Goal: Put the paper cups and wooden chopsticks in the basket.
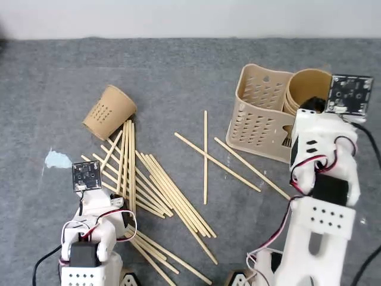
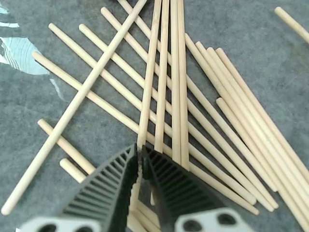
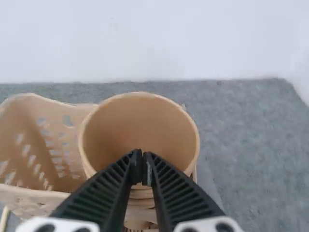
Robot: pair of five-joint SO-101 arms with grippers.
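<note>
Lying loose: most of the wooden chopsticks [image 1: 161, 185] are in a messy heap on the grey worktop [image 1: 178, 77], with a few strays crossed over nearer the basket [image 1: 259, 119].
Left end effector [image 2: 140, 153]: down in the heap, jaws squeezed together on nothing. One stick runs out from under the tips, lying over the others.
Right end effector [image 3: 143, 162]: over at the basket, jaws pinched together on nothing, above the near rim of a paper cup [image 3: 140, 125].
Paper cup: sitting in one end of the basket. Looks like more rims are nested under it, can't tell how many.
Second paper cup [image 1: 109, 111]: tipped on its side on the worktop, well apart from the basket, just beside the far ends of the heap.
Basket: beige, full of holes, standing right in front of the right arm.
Pale blue patch [image 1: 58, 159]: on the worktop near the left arm.
</note>
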